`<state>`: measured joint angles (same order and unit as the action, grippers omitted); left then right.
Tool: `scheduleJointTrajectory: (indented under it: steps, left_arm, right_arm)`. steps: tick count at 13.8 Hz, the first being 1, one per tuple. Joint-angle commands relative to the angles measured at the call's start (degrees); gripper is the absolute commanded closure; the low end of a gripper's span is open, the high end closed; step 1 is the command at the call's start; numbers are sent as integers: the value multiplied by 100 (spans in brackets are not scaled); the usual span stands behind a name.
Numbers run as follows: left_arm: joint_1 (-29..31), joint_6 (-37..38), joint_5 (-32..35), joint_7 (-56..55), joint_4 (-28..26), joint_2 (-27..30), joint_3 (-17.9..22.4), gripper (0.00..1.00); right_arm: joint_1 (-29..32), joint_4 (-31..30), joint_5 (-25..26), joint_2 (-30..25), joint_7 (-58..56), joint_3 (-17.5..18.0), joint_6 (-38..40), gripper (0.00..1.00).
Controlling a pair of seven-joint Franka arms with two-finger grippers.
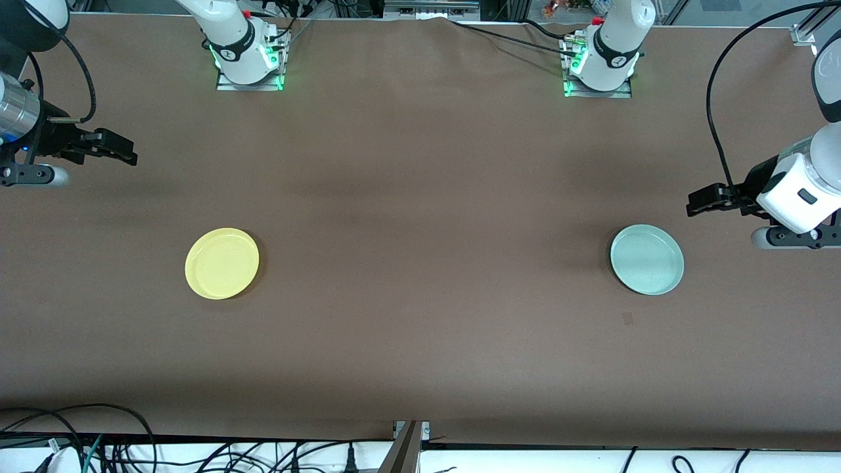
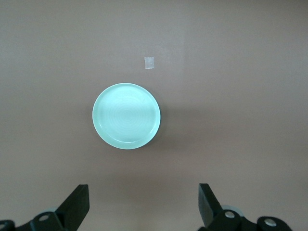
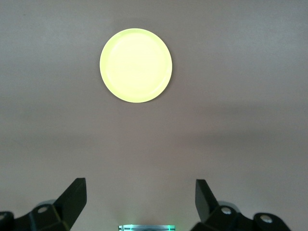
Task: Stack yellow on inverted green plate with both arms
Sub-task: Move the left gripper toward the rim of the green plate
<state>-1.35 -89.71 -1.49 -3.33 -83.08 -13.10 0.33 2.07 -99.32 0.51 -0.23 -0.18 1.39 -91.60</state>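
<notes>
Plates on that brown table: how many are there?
2. The yellow plate lies toward the right arm's end of the table; the pale green plate lies toward the left arm's end. Neither is touched, and nothing seems hidden.

Table point(image 1: 420, 197): matt brown cover, cloth- or paper-like, faint creases. Yellow plate point(image 1: 222, 263): smooth plastic look, slight sheen. Green plate point(image 1: 647, 259): smooth, glossier, faint concentric rings catching light in the left wrist view. At its 12 o'clock in that view, a small pale tape-like patch point(image 2: 149, 62), matt. Gripper fingers point(image 2: 77, 204): matt black plastic.
</notes>
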Motion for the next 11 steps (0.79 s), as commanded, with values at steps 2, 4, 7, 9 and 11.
scheduleJointTrajectory:
  steps: [2, 4, 7, 9, 11]
  left_arm:
    - [12, 85, -203, 17, 161, -70, 11, 0]
    - [21, 85, -211, 26, 152, -79, 11, 0]
    - [143, 85, -281, 43, 152, -167, 20, 0]
    - [284, 77, -291, 157, 152, -254, 11, 0]
    - [590, 24, -474, 638, 152, -394, 11, 0]
  right_arm:
    - [-49, 133, 37, 14, 123, -8, -42, 0]
    - [-40, 133, 29, 14, 123, -8, -69, 0]
    - [-40, 124, 20, 14, 132, -25, -42, 0]
    - [-40, 124, 20, 5, 132, -25, -16, 0]
    - [-40, 124, 2, 14, 132, -16, -16, 0]
